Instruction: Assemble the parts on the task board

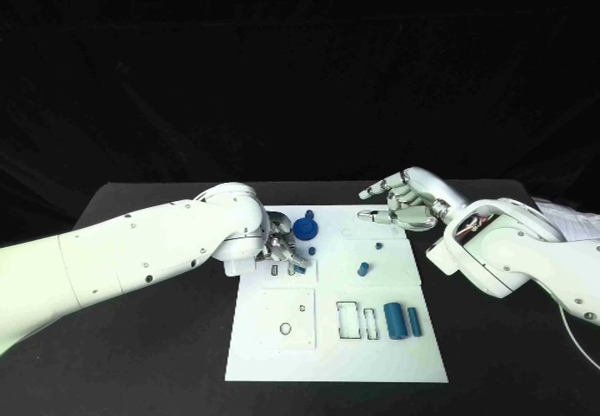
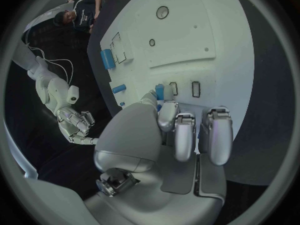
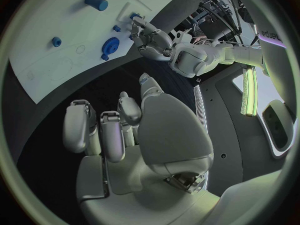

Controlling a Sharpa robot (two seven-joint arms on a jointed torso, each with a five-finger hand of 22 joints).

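Note:
The white task board (image 1: 282,355) lies in the middle of the black table. My left hand (image 1: 283,249) rests over the board's far left part and pinches a small blue piece (image 2: 160,91) between thumb and fingers, just above two small slots (image 2: 195,89). A round blue part (image 1: 305,230) stands just beyond that hand. Small blue pegs (image 1: 364,269) stand near the board's middle. A blue cylinder (image 1: 395,320) and a thinner blue bar (image 1: 414,321) lie at the near right beside two rectangular slots (image 1: 348,319). My right hand (image 1: 407,205) hovers over the board's far right corner, holding nothing.
A grey-white raised panel (image 1: 288,318) with a small round hole takes up the board's near left. Black table (image 1: 150,347) surrounds the board on both sides. A white object (image 1: 569,221) lies at the table's far right edge behind my right arm.

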